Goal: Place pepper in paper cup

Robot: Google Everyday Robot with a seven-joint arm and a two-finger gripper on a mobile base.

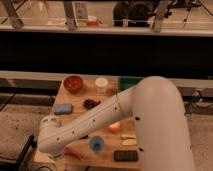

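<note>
The pepper (74,153) is a slim red-orange chili lying on the wooden table (107,115) near its front left corner. The paper cup (101,84) is cream-white and stands upright at the back middle of the table. My white arm reaches from the right across the table to the front left. The gripper (56,158) hangs down from the wrist at the bottom left, just left of the pepper and mostly hidden by the arm. The cup is far from the gripper.
A red-brown bowl (73,83) stands left of the cup and a green thing (128,82) to its right. There are also a blue sponge (63,108), a dark cluster (91,104), an orange fruit (114,127), a small blue cup (96,144), pale yellow pieces (129,142) and a black block (125,155).
</note>
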